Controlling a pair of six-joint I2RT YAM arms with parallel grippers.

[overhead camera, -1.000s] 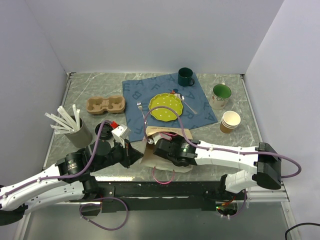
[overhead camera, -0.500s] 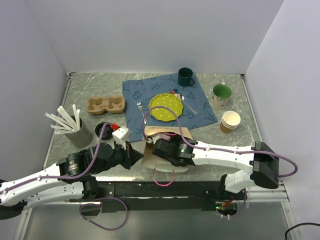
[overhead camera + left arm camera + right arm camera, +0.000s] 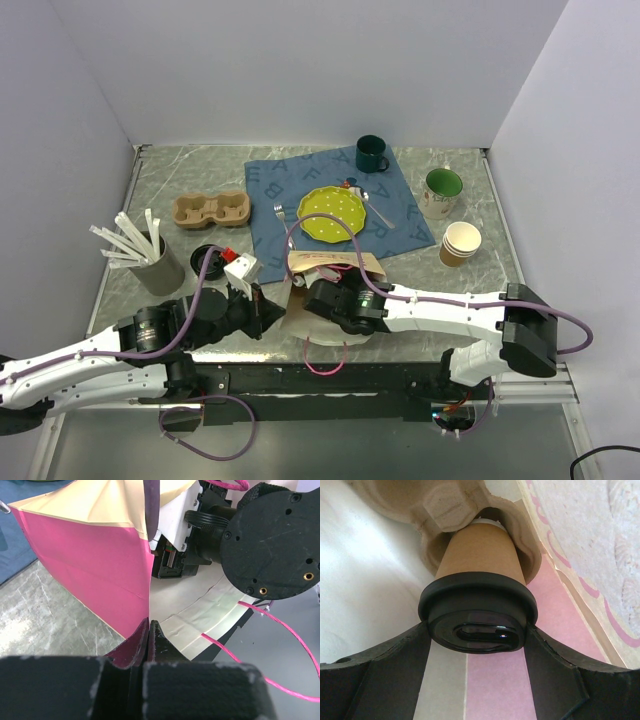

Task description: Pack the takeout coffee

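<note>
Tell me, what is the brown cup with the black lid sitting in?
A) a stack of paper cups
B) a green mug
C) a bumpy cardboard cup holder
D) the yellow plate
C: in the right wrist view, the bottom of the takeout coffee is tucked into a pocket of the cardboard cup holder.

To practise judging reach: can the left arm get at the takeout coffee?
Probably not: the left claw is shut on the paper bag's edge, and the takeout coffee sits inside, gripped by the right claw.
</note>
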